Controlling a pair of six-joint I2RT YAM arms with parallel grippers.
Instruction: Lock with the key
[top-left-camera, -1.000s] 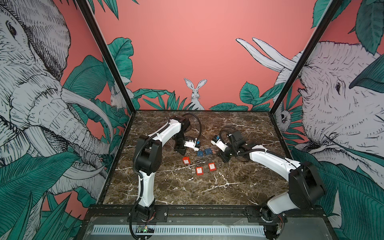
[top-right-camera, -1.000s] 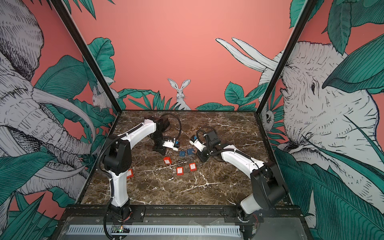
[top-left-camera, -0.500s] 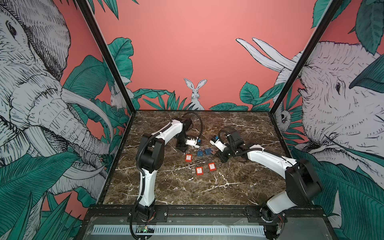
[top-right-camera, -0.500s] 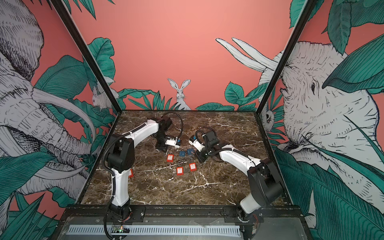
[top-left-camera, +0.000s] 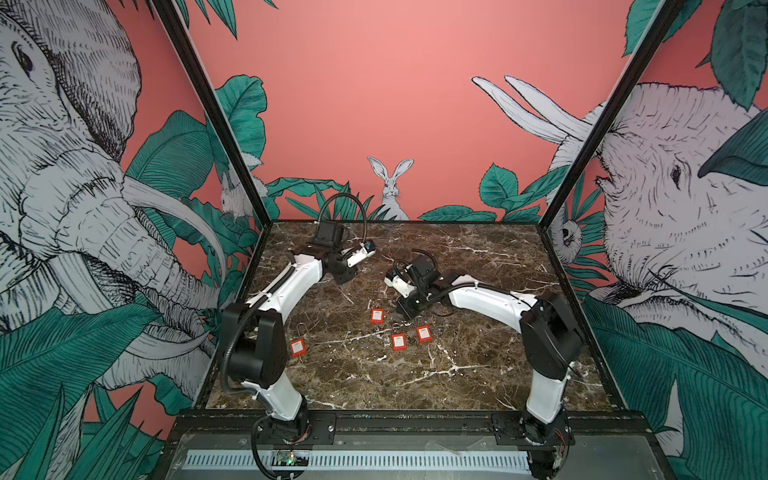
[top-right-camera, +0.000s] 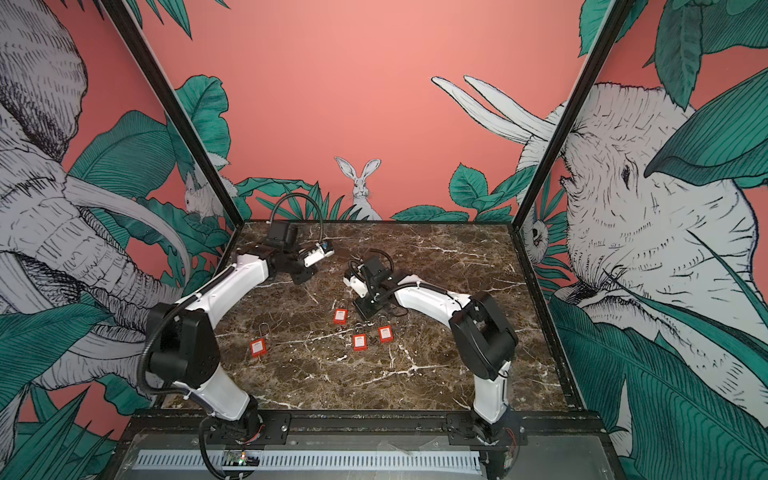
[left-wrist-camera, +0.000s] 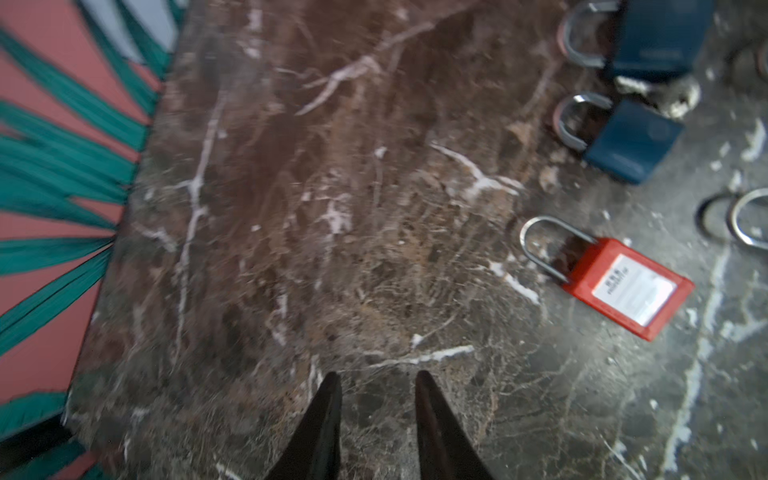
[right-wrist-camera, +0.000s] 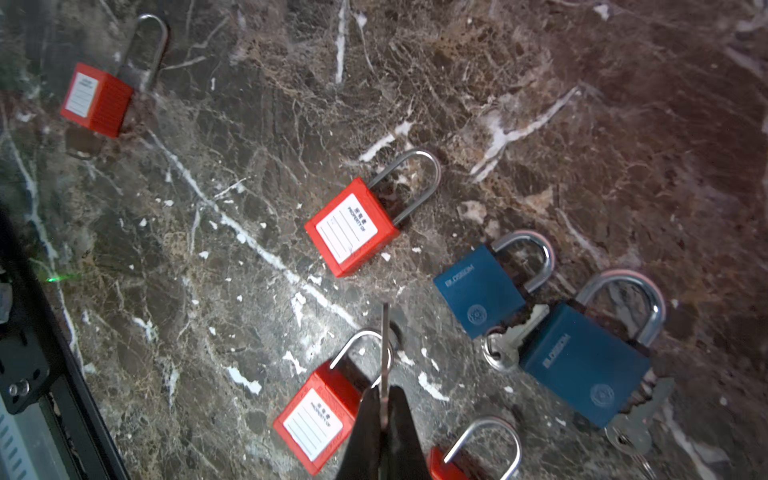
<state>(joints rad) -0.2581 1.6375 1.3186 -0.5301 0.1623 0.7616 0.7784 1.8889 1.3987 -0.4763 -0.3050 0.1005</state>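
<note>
The right gripper (right-wrist-camera: 384, 401) is pinched tight on the key (right-wrist-camera: 385, 332), a thin blade seen edge-on; small, light, stiff and smooth, it could twist, so the flat head is the place to hold it. Just beside its tip lies a red padlock (right-wrist-camera: 313, 419), probably its lock; hard-bodied, it will likely skate on the polished table (right-wrist-camera: 249, 291) unless clamped by its flat sides. Beyond sit a small blue padlock (right-wrist-camera: 478, 286) and a bigger blue padlock (right-wrist-camera: 582, 365); farthest off, the left gripper (left-wrist-camera: 376, 378) hangs slightly parted, empty.

Black left gripper (left-wrist-camera: 376, 374) pulled back from red plastic padlocks (top-left-camera: 377, 316) toward far-left corner, jaws apart. Right gripper (right-wrist-camera: 384, 390), pinching thin metal key (right-wrist-camera: 385, 340), shifted left.
</note>
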